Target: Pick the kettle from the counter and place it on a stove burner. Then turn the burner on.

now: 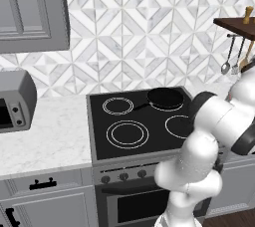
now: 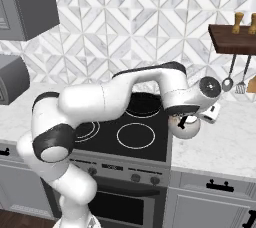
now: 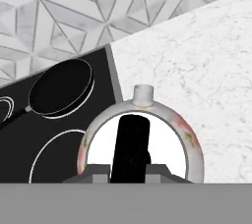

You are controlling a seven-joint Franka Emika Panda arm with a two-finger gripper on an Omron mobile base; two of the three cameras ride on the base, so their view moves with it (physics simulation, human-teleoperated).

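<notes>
The fingers (image 2: 186, 120) grip the kettle (image 2: 187, 128) by its black handle (image 3: 130, 147), closed on it as far as the hand view shows. The kettle hangs above the counter (image 2: 225, 144), just right of the cooktop's (image 2: 150, 147) edge. A frying pan (image 1: 165, 98) sits on a rear ring.

The kettle (image 2: 187, 128) is hanging over the seam between the cooktop's (image 1: 99, 144) right edge and the counter (image 2: 225, 144). The frying pan (image 1: 165, 97) is sitting at the cooktop's back right corner, the stove burner (image 1: 127, 134) lying front left.
</notes>
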